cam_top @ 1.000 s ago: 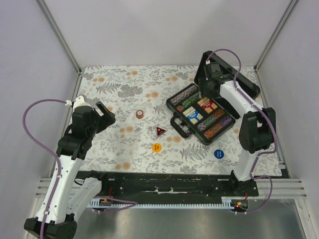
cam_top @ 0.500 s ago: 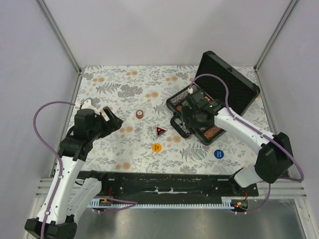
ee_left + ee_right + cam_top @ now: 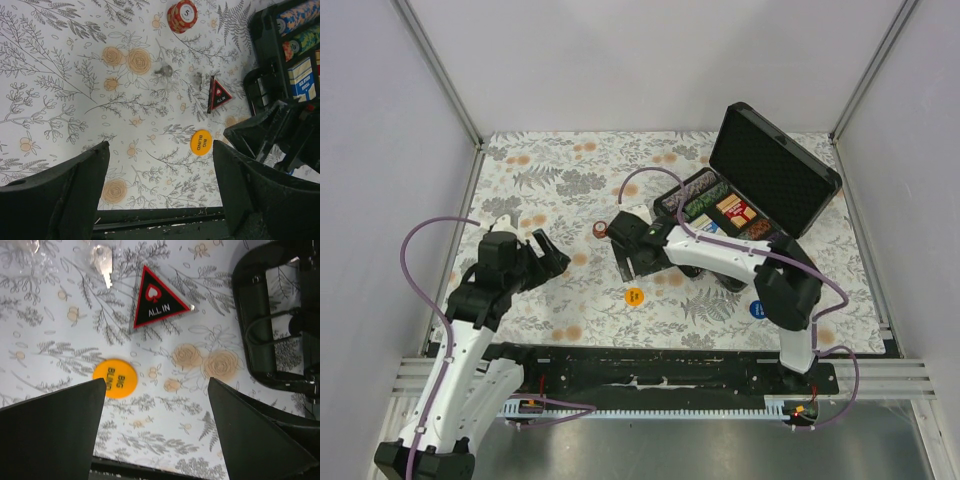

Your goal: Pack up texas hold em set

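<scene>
Swinging off the black case point(image 3: 775, 170), the right end effector point(image 3: 156, 382) has crossed to the desk point(image 3: 210, 270) on the side of the case's handle point(image 3: 260, 340). Its fingers have spread wide, with nothing between them. The red triangle point(image 3: 160, 302) lies flat just off that handle, ahead of the fingertips and roughly centred on their gap. Its apex points away from them and its base slants slightly. The next move looks like a short reach forward and down. The yellow disc point(image 3: 114, 378) sits a little farther from the case, just beside one fingertip. The left end effector point(image 3: 160, 147), also wide apart and empty, hovers much farther from the case, so the right arm is nearer.
</scene>
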Robot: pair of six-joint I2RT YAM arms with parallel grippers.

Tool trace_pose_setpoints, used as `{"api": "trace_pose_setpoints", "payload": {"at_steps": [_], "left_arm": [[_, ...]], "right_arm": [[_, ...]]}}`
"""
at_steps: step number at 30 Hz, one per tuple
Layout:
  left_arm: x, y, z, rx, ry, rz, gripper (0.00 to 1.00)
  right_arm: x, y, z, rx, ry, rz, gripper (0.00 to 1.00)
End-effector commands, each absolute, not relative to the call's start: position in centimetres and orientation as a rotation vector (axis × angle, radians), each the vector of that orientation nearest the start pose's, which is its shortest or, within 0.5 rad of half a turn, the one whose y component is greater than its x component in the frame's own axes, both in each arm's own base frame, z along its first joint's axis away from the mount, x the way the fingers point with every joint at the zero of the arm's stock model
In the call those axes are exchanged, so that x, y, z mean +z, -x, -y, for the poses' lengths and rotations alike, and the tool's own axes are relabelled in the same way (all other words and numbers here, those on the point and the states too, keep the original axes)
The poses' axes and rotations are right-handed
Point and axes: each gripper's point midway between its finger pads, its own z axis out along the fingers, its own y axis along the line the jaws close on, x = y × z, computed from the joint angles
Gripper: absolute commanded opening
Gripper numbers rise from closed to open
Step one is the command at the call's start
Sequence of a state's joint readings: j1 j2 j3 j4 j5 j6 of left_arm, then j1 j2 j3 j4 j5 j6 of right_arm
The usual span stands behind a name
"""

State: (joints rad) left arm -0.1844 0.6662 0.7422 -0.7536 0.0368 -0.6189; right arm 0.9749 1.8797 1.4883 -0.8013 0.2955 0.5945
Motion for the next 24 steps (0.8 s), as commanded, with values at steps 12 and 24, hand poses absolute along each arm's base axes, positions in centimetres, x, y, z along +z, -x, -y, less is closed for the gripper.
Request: {"api": "trace_pose_setpoints", "payload": {"at_steps": [12, 24], "left_arm": [[17.9, -22.3, 6.9, -0.459, 0.411, -2.159, 0.89], [18.4, -22.2, 6.4, -0.44, 0.408, -2.124, 0.89]], "right_arm": [[3.8, -30.5, -34.7, -0.061, 0.301, -2.524, 0.95], [1.0, -32.0, -33.5, 0.025, 0.217, -2.587, 0.91]]}}
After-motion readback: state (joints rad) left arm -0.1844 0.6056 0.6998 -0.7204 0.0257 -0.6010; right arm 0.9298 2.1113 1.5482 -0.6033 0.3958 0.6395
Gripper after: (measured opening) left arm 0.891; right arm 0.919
